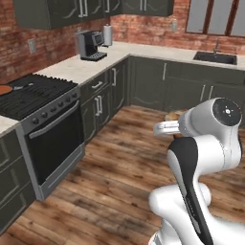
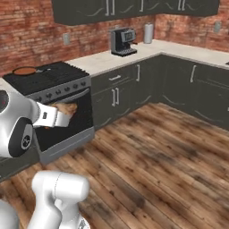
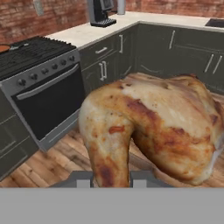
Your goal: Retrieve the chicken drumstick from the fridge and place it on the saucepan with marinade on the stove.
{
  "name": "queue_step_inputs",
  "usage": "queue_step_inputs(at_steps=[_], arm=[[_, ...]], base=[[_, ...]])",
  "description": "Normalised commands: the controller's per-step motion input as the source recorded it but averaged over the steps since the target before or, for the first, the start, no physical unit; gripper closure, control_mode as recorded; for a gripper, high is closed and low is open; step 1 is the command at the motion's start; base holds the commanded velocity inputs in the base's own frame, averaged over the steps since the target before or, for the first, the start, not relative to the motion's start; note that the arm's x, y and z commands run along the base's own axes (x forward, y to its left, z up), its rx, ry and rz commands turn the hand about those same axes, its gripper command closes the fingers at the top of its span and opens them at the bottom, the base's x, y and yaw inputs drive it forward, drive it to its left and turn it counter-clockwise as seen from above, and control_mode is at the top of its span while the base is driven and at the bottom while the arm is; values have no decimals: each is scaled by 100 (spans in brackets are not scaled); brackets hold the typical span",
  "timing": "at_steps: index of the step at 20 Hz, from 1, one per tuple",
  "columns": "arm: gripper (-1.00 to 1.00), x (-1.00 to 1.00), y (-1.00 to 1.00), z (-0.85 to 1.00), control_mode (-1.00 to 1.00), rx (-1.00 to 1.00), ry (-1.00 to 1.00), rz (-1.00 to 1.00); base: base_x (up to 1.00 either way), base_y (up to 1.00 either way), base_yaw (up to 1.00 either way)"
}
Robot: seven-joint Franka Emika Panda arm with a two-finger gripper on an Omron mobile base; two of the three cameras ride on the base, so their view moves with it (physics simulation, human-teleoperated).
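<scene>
1. The gripper (image 3: 109, 177) is clenched on the chicken drumstick (image 3: 148, 131), which rises from between the two finger tips at the bottom of the hand view and spreads toward the right of the frame, thick end highest.
2. In the right base view the drumstick (image 2: 66, 108) shows as a small golden lump at the end of the hand, in front of the stove's (image 2: 58, 91) dark oven door, left of centre.
3. The saucepan (image 2: 24, 71) sits on the stove top, in the upper left of the right base view, up and to the left of the held meat and well apart from it. Its orange-brown marinade (image 1: 4, 89) peeks in at the left edge of the left base view.
4. Judgement: the carry must go up and left, lifting above the stove's front edge before crossing the grates to the pan.
</scene>
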Motion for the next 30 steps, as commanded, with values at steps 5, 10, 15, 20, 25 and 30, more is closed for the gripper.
queue_step_inputs(at_steps=[5,10,15,20,25,30], arm=[[100,0,0,0,100,0,0,0],[100,0,0,0,100,0,0,0],[100,0,0,0,100,0,0,0],[100,0,0,0,100,0,0,0],[100,0,0,0,100,0,0,0],[100,0,0,0,100,0,0,0]], base=[[61,-2,40],[89,-17,30],[91,-5,27],[87,0,33],[65,0,37],[69,0,39]])
